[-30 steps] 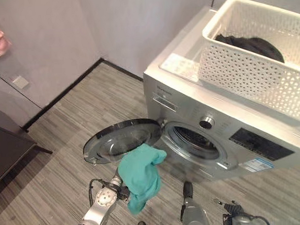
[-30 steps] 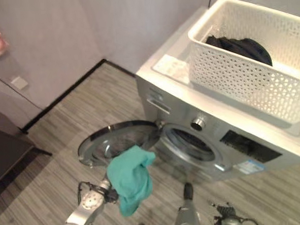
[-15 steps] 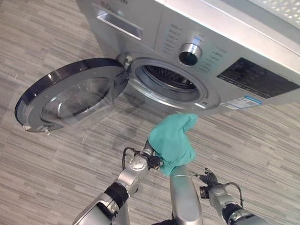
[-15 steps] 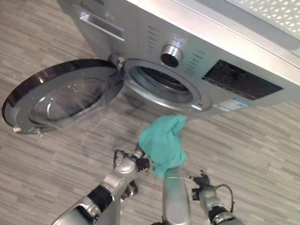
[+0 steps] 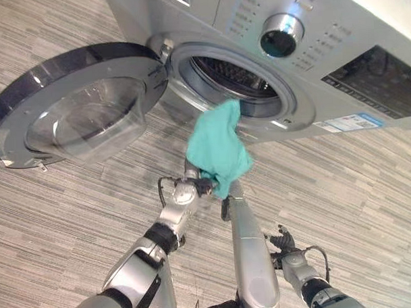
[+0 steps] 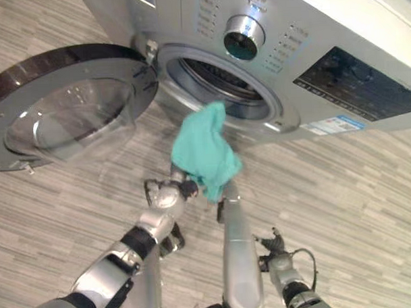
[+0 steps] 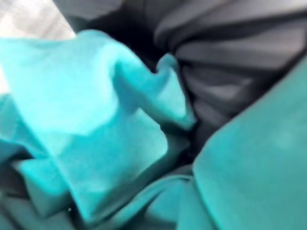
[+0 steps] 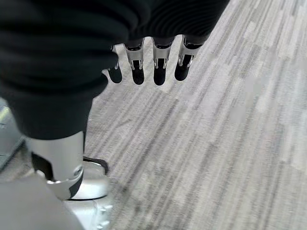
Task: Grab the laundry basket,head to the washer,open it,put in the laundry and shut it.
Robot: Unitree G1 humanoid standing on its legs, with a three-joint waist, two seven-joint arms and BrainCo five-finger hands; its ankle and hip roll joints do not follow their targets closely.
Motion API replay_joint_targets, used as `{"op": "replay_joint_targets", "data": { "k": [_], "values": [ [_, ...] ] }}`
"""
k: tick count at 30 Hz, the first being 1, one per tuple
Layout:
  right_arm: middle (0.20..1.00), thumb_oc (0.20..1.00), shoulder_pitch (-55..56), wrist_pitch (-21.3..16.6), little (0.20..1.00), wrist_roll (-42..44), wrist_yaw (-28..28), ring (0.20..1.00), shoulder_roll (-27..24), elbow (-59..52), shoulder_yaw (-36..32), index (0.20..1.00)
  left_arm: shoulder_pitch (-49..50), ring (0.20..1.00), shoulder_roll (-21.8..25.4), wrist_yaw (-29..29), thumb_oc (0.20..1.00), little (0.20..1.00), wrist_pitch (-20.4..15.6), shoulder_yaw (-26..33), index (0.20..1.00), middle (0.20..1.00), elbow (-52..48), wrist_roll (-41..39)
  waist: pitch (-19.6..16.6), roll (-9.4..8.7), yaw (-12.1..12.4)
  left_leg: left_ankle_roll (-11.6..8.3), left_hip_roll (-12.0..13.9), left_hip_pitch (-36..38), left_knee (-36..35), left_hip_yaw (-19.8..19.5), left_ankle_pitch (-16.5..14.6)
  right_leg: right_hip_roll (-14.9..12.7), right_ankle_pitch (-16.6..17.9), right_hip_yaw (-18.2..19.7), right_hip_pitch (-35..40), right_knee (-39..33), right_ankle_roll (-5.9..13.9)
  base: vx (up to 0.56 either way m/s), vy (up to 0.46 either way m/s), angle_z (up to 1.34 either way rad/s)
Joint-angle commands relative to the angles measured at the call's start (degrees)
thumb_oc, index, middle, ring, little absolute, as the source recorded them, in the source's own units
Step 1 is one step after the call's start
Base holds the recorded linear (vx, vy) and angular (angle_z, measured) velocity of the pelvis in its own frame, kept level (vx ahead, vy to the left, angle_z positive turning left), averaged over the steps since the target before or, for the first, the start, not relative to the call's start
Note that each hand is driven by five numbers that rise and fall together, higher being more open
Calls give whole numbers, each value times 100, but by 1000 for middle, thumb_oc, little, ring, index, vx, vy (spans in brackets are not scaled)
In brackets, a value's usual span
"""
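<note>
Nearest, low at the robot's right, the right hand (image 8: 153, 67) hangs over the striped wood floor (image 5: 369, 189), its fingers (image 8: 159, 64) straight, side by side and holding nothing. Ahead, the left hand (image 5: 193, 188) lowers a teal cloth (image 5: 217, 148); its fingers are buried in the folds, so whether they pinch the cloth cannot be told, though it seems to hang from that hand. Half a second ago the cloth sat below the opening; now its upper corner overlaps the lower rim of the washer (image 5: 304, 69) drum mouth (image 5: 233, 79). The round door (image 5: 75, 108) stands swung wide to the left, clear of the opening.
</note>
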Motion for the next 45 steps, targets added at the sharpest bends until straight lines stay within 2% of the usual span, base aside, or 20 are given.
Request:
{"op": "replay_joint_targets", "data": {
  "k": [1, 3, 9, 14, 21, 23, 24, 26, 28, 29, 32, 35, 36, 38, 39, 40, 41, 42, 43, 45],
  "values": [
    [1000, 1000, 519, -152, 1000, -65, -222, 1000, -330, -247, 446, 1000, -206, 200, -542, 227, 200, 200, -455, 47, 200, 200, -120, 222, -334, -92, -194, 2, 81, 495, 143, -232, -1021, -319, -159, -42, -573, -182, 601, 4, -56, 0],
    [1000, 1000, 471, -240, 1000, 3, -270, 1000, -396, -474, 403, 1000, -803, 200, -485, 372, 200, 200, -491, 242, 200, 200, -14, 138, -393, -86, -336, -42, 172, 237, 279, -278, -1044, -256, -207, 38, -852, 49, 601, 21, -60, 3],
    [1000, 1000, 485, -363, 1000, -23, -324, 1000, -529, -941, 347, 1000, -1575, 200, -344, 534, 200, 200, -522, 520, 200, 200, 128, 127, -550, -48, -548, -109, 296, -237, 476, -347, -1131, -98, -299, 110, -1386, 409, 557, 33, -59, 3],
    [1000, 1000, 528, -481, 1000, -33, -334, 1000, -612, -1535, 328, 1000, -2204, 200, 67, 681, 200, 200, -515, 903, 200, 200, 499, 47, -602, -128, -710, -38, 432, -490, 642, -310, -1275, 219, -415, 146, -1845, 783, 518, 63, -30, -16],
    [1000, 1000, 619, -645, 1000, 88, -227, 1000, -651, -2035, 382, 1000, -2967, 200, 618, 632, 200, 200, -497, 1246, 200, 200, 1163, -312, -596, -145, -848, -50, 642, -603, 724, -270, -1326, 456, -558, 113, -2191, 1074, 498, 63, -42, -19],
    [1000, 1000, 681, -681, 1000, 151, -201, 1000, -672, -2200, 353, 1000, -3294, 200, 766, 635, 200, 200, -533, 1335, 200, 200, 1225, -522, -596, -145, -917, -103, 757, -617, 759, -262, -1309, 529, -628, 100, -2288, 1203, 487, 85, -85, -8],
    [1000, 1000, 745, -677, 1000, 218, -194, 1000, -665, -2267, 327, 1000, -3599, 200, 799, 606, 200, 200, -591, 1512, 200, 200, 1273, -984, -625, -136, -969, -152, 860, -583, 788, -247, -1296, 582, -712, 52, -2367, 1356, 483, 89, -79, -8],
    [1000, 1000, 781, -665, 1000, 262, -175, 1000, -681, -2352, 301, 1000, -3838, 200, 857, 530, 200, 200, -661, 1618, 200, 200, 1347, -1333, -641, -117, -1002, -181, 923, -539, 788, -218, -1306, 619, -769, 33, -2403, 1435, 482, 95, -48, -15],
    [1000, 1000, 802, -631, 1000, 356, -177, 1000, -828, -2532, 194, 1000, -4695, 200, 1236, 471, 200, 200, -718, 1705, 200, 200, 1659, -2070, -716, -103, -1109, -229, 1064, -355, 783, -104, -1319, 738, -867, 1, -2493, 1575, 497, 156, -17, -19],
    [1000, 1000, 769, -617, 1000, 361, -175, 1000, -841, -2548, 186, 1000, -4790, 200, 1270, 402, 200, 200, -724, 1703, 200, 200, 1757, -2136, -682, -104, -1100, -235, 1074, -341, 778, -85, -1324, 754, -876, 11, -2499, 1587, 496, 139, 7, -18],
    [1000, 1000, 775, -594, 1000, 410, -147, 1000, -1030, -2858, 40, 1000, -5590, 200, 1581, 390, 200, 200, -1165, 1656, 200, 200, 1256, -2854, -719, -50, -1142, -262, 1174, -284, 794, 31, -1299, 852, -940, -34, -2583, 1690, 526, 102, -10, -29],
    [1000, 1000, 1070, -487, 1000, 294, -115, 1000, -1162, -3338, -191, 1000, -5769, 200, 1555, 547, 200, 200, -1678, 1532, 200, 200, 147, -2988, -749, 73, -1068, -288, 1274, -234, 659, 102, -1201, 902, -1046, -113, -2719, 1820, 538, 93, -59, -16],
    [1000, 1000, 1081, -482, 1000, 293, -115, 1000, -1163, -3346, -194, 1000, -5756, 200, 1547, 563, 200, 200, -1678, 1534, 200, 200, 131, -2973, -757, 76, -1065, -289, 1274, -235, 658, 103, -1201, 902, -1048, -113, -2722, 1822, 537, 47, -60, -3],
    [1000, 1000, 1180, -440, 1000, 216, -95, 1000, -1214, -3418, -229, 1000, -5582, 928, 1488, 509, 928, 928, -1532, 1403, 928, 928, 86, -2850, -764, 118, -1033, -282, 1295, -207, 590, 95, -1144, 892, -1084, -144, -2753, 1890, 517, 12, -19, 1],
    [1000, 1000, 1223, -431, 1000, 247, -69, 1000, -1223, -3401, -256, 1000, -5458, 1000, 1468, 429, 1000, 1000, -1275, 1290, 1000, 1000, 244, -2754, -786, 155, -1011, -293, 1295, -182, 544, 82, -1107, 876, -1098, -145, -2753, 1906, 503, 0, 0, 0],
    [1000, 1000, 1252, -425, 1000, 263, -34, 1000, -1245, -3375, -298, 1000, -5412, 1000, 1476, 301, 1000, 1000, -1011, 1136, 1000, 1000, 468, -2600, -782, 189, -999, -296, 1288, -159, 499, 78, -1087, 858, -1106, -147, -2753, 1912, 503, 1, -16, 4],
    [1000, 1000, 1310, -467, 1000, 310, 51, 1000, -1322, -3353, -421, 1000, -5365, 1000, 1719, 1, 1000, 1000, -319, 533, 1000, 1000, 1194, -1709, -788, 277, -959, -326, 1287, -138, 454, 61, -1014, 807, -1101, -154, -2724, 1891, 479, 0, 0, 0],
    [1000, 1000, 1306, -472, 1000, 313, 56, 1000, -1306, -3351, -423, 1000, -5407, 1000, 1713, -24, 1000, 1000, -309, 523, 1000, 1000, 1246, -1696, -780, 264, -959, -329, 1286, -140, 450, 54, -1008, 803, -1102, -160, -2721, 1889, 477, 0, 0, 0],
    [1000, 1000, 1345, -488, 1000, 341, 118, 1000, -1323, -3309, -496, 1000, -5458, 1000, 1892, -244, 1000, 1000, 64, 87, 1000, 1000, 1655, -898, -769, 308, -923, -337, 1277, -145, 466, 38, -985, 774, -1101, -160, -2704, 1886, 459, 0, 0, 0],
    [1000, 1000, 1389, -510, 1000, 348, 230, 1000, -1382, -3203, -543, 1000, -5534, 1000, 2179, -362, 1000, 1000, 484, -755, 1000, 1000, 2051, 833, -770, 394, -856, -344, 1247, -167, 440, 1, -941, 736, -1071, -135, -2685, 1875, 434, -34, -10, 10]
  ]
}}
